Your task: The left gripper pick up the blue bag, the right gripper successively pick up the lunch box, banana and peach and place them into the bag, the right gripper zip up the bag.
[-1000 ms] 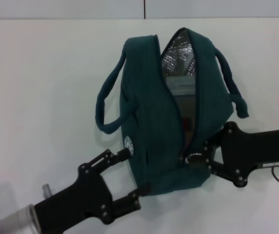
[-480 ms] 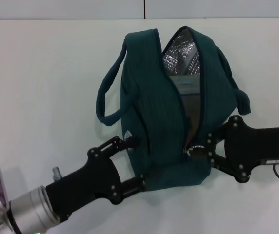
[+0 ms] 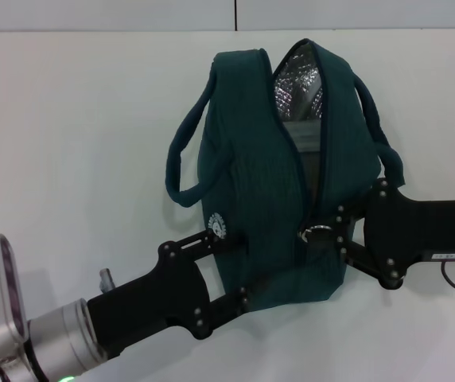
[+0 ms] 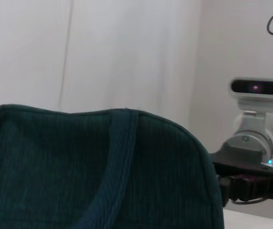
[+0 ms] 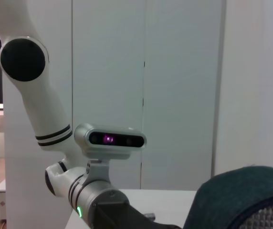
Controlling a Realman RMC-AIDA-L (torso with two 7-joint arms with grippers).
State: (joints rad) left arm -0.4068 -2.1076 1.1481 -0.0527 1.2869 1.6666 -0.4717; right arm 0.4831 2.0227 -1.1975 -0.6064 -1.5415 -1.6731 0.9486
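The blue bag stands in the middle of the white table, its zipper closed along the near part. The far end gapes and shows silver foil lining. A pale grey edge of the lunch box shows inside. The banana and the peach are hidden. My left gripper is closing on the bag's near left corner. My right gripper is shut on the metal ring pull of the zipper. The bag's side fills the left wrist view, and its top shows in the right wrist view.
The bag's two handles hang out to either side. The white table lies around the bag, with a wall seam at its far edge. The right arm's wrist shows in the left wrist view, and the left arm shows in the right wrist view.
My right gripper has drawn the ring pull farther along the zipper, away from me, narrowing the opening. My left arm has pushed forward and right at the bag's corner.
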